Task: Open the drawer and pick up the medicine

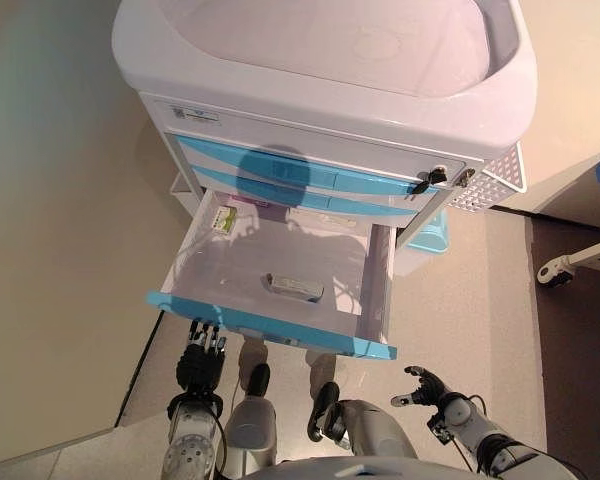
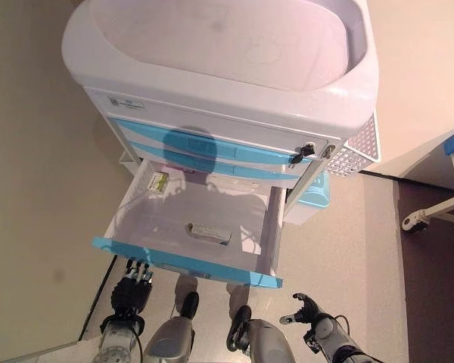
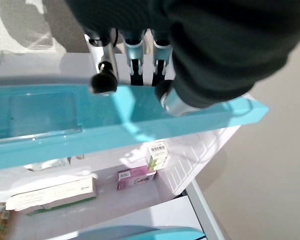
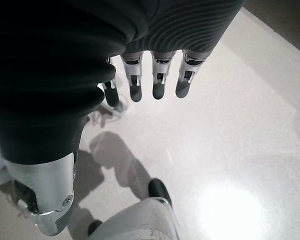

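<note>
1. Left hand [image 1: 201,357] hangs just below the blue front [image 1: 270,322] of the open drawer [image 1: 290,262], fingers at its lower edge; whether the tips touch the front is unclear.
2. Right hand [image 1: 428,387] hovers low over the floor [image 1: 460,290], right of the drawer and well apart from it, fingers loosely spread and empty.
3. Medicine lies inside the drawer: a long pale box [image 1: 296,288] near the middle, a pink box [image 3: 135,178] and a green-and-white box [image 3: 157,155] towards the back corner.
4. Drawer belongs to a white cart [image 1: 330,90] with two shut blue drawers above it and a key [image 1: 427,180] in its lock.
</note>
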You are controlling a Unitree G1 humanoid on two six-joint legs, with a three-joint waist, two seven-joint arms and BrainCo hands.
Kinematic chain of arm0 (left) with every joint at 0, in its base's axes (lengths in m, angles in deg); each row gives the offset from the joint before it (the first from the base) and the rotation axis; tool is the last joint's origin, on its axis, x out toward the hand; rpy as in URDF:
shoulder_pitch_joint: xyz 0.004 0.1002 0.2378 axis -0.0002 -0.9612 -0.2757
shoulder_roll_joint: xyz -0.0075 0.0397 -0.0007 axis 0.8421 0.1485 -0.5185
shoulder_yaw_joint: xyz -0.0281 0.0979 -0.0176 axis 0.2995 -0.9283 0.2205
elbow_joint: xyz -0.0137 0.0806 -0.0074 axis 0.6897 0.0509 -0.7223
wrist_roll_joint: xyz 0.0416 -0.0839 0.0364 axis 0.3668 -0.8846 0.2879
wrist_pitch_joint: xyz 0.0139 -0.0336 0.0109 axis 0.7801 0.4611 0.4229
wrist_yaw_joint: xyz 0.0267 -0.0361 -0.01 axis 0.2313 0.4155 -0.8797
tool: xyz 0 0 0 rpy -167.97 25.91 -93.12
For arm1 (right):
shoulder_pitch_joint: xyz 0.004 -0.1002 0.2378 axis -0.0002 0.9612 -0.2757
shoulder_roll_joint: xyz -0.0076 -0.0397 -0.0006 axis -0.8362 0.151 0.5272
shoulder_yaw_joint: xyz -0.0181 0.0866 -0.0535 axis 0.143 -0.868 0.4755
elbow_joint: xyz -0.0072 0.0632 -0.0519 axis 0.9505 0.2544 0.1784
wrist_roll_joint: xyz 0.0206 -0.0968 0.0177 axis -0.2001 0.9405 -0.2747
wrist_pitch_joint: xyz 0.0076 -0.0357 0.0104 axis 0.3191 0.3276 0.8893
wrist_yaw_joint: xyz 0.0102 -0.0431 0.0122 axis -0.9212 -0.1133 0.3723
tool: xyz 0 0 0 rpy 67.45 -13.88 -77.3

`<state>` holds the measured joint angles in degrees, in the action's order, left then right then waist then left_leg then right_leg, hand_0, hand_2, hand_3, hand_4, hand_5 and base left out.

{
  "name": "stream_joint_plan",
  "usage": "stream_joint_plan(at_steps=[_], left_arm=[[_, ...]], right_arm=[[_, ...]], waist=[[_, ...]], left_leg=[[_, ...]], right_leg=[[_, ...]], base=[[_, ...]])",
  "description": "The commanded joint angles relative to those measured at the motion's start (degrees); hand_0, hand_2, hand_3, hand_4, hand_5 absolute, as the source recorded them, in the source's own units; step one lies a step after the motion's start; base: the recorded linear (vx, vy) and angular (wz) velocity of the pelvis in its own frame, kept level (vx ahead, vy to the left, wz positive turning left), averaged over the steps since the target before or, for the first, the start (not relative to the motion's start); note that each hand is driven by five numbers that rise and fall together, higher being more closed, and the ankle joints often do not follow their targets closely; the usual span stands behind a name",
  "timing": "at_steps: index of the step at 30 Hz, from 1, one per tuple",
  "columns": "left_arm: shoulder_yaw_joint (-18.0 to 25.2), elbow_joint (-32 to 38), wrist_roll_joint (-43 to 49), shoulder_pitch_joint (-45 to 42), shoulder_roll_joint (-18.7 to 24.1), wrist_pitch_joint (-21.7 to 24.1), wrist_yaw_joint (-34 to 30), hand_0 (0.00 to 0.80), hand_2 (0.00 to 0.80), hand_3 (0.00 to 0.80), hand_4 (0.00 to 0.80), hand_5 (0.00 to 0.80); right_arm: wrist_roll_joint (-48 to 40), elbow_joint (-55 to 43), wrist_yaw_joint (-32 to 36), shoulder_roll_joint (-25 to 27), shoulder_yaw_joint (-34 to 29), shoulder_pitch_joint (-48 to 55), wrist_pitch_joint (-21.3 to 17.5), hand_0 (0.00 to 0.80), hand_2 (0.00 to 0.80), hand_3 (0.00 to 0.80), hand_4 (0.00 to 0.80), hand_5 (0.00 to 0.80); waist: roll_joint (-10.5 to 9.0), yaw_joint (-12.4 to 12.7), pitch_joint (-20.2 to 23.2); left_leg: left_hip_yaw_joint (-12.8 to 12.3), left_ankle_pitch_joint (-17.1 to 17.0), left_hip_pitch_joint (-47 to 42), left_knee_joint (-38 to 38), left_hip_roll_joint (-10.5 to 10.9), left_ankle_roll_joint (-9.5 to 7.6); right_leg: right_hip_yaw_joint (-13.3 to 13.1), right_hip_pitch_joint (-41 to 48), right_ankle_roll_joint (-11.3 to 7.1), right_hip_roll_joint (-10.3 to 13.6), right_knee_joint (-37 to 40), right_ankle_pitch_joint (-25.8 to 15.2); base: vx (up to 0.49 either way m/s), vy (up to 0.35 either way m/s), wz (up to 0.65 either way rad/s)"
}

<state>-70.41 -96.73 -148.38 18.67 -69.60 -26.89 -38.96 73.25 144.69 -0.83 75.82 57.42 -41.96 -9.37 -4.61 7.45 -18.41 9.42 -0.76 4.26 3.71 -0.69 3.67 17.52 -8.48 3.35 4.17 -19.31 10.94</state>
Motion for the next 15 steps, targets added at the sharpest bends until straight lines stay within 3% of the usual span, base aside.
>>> stream_joint_plan(at_steps=[1,6,7,8,12,13,15], left_arm=[[14.0,16.4,-0.4,1.0,4.5,12.8,-8.1,0.8,0.8,0.8,0.8,0.8],[12.9,6.9,0.9,-0.5,4.7,10.5,-6.1,0.8,0.8,0.8,0.8,0.8],[12.9,6.9,0.9,-0.5,4.7,10.5,-6.1,0.75,0.75,0.75,0.75,0.75],[12.5,3.8,2.6,-1.3,5.6,10.3,-4.4,0.477,0.477,0.477,0.477,0.477],[12.2,4.0,3.7,-2.6,6.0,9.7,-3.6,0.367,0.367,0.367,0.367,0.367],[12.2,3.5,3.8,-2.9,5.7,9.7,-3.2,0.0,0.0,0.0,0.0,0.0],[12.3,2.0,4.7,-3.4,5.4,9.8,-2.1,0.0,0.0,0.0,0.0,0.0]], right_arm=[[-0.3,5.6,-0.9,3.9,2.2,3.1,1.2,0.0,0.0,0.0,0.0,0.0],[-1.9,4.0,-1.4,4.9,-0.1,3.9,1.5,0.0,0.0,0.0,0.0,0.0],[-1.9,4.0,-1.3,4.9,-0.1,3.9,1.5,0.0,0.0,0.0,0.0,0.0],[-2.5,3.6,-1.8,5.2,-0.5,3.9,1.6,0.0,0.0,0.0,0.0,0.0],[-2.7,3.3,-2.3,5.5,-0.8,3.8,1.9,0.0,0.0,0.0,0.0,0.0],[-2.7,2.9,-2.4,5.7,-1.0,3.9,1.9,0.0,0.0,0.0,0.0,0.0],[-3.1,3.0,-2.5,5.8,-1.4,4.2,1.9,0.0,0.0,0.0,0.0,0.0]], waist=[[4.06,2.3,14.0],[3.94,1.8,13.7],[3.94,1.8,13.7],[3.98,1.6,13.6],[4.0,1.3,13.6],[3.95,1.2,13.6],[3.89,0.9,13.6]], left_leg=[[-1.6,-1.2,3.4,1.6,6.4,-4.45],[-1.4,-0.9,3.0,1.6,6.6,-4.69],[-1.4,-0.9,3.0,1.6,6.6,-4.69],[-1.7,-0.9,3.0,1.5,6.5,-4.78],[-2.0,-0.8,3.1,1.4,6.5,-4.92],[-2.3,-0.7,3.1,1.4,6.5,-4.97],[-2.7,-0.5,3.0,1.4,6.5,-5.08]], right_leg=[[-1.0,3.7,-5.66,2.0,6.6,-6.8],[-1.2,4.3,-5.74,1.9,7.1,-6.8],[-1.2,4.3,-5.74,1.9,7.1,-6.8],[-1.4,4.2,-5.85,1.8,7.5,-7.0],[-1.9,4.0,-5.98,1.7,7.7,-7.2],[-2.1,4.0,-6.02,1.7,7.7,-7.2],[-2.4,4.0,-6.03,1.7,7.8,-7.2]], base=[[0.047,-0.012,0.02],[0.05,-0.009,0.05],[0.046,0.0,-0.02],[0.0,0.0,0.0],[0.009,0.001,-0.01],[0.0,0.0,0.0],[0.028,0.01,0.04]])
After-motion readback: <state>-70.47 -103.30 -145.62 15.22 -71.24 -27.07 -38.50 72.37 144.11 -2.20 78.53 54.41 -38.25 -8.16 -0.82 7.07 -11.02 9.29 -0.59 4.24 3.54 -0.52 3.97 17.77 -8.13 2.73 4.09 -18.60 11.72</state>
